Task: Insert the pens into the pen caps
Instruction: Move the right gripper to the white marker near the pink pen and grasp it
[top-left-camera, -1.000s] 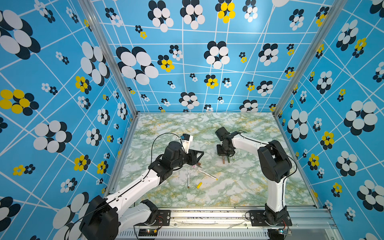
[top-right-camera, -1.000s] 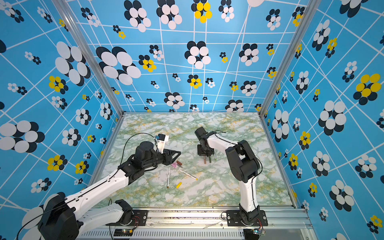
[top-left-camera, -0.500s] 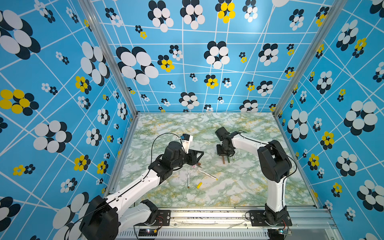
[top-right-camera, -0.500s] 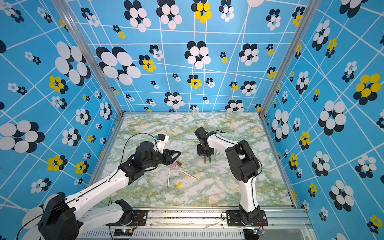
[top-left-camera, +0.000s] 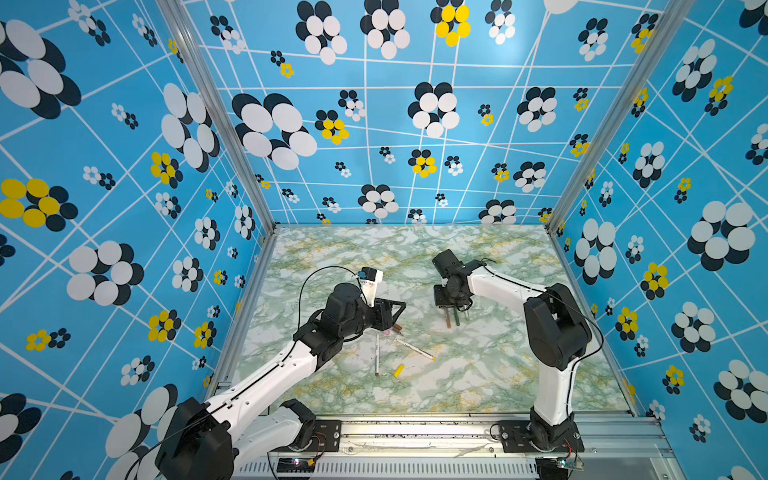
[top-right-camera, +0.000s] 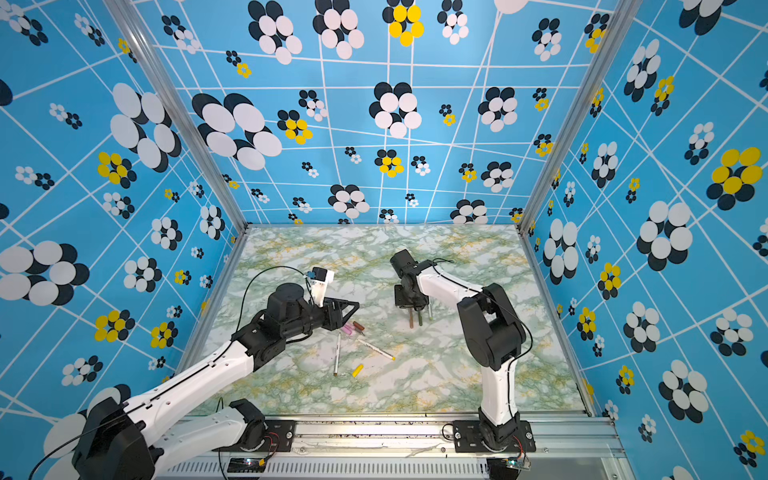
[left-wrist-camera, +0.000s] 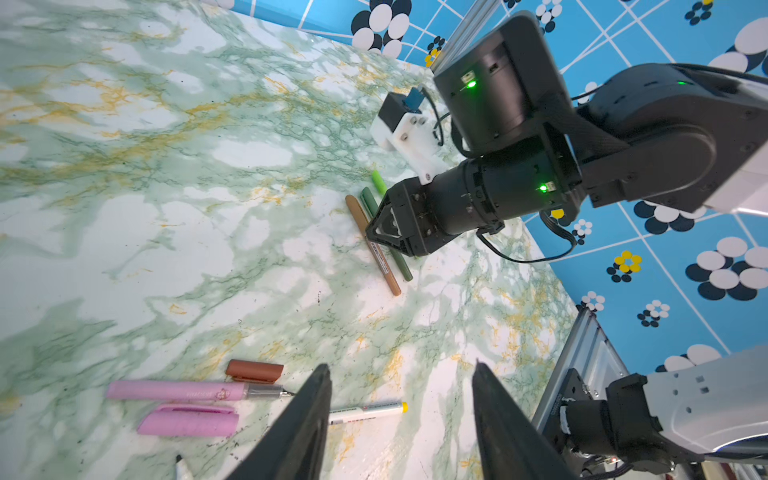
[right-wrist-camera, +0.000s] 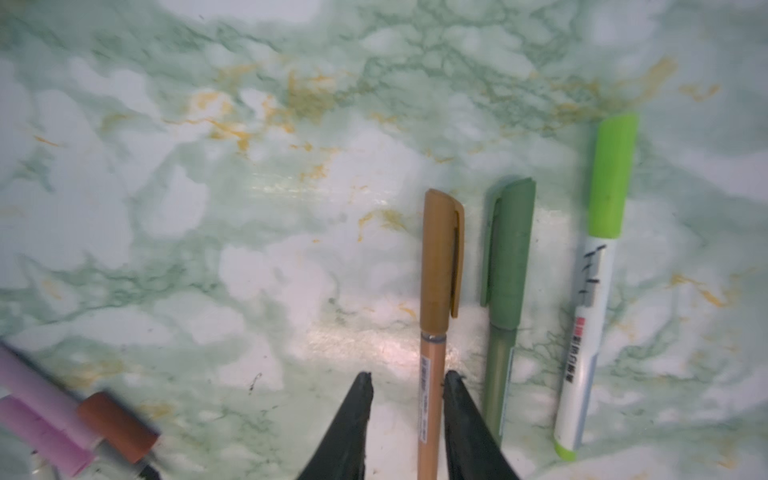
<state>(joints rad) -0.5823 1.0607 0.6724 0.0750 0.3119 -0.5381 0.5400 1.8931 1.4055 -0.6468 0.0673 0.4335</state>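
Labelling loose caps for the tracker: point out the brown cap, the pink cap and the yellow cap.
brown cap (left-wrist-camera: 254, 371): left wrist view, middle of its body.
pink cap (left-wrist-camera: 189, 420): left wrist view, middle of its body.
yellow cap (top-left-camera: 398, 370): in a top view, its middle.

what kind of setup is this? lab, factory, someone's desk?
Looks like a lab test cell for robot manipulation: blue flower-print walls box in a marble-look tabletop, and the left arm and right arm are bolted to an aluminium rail at its front edge.
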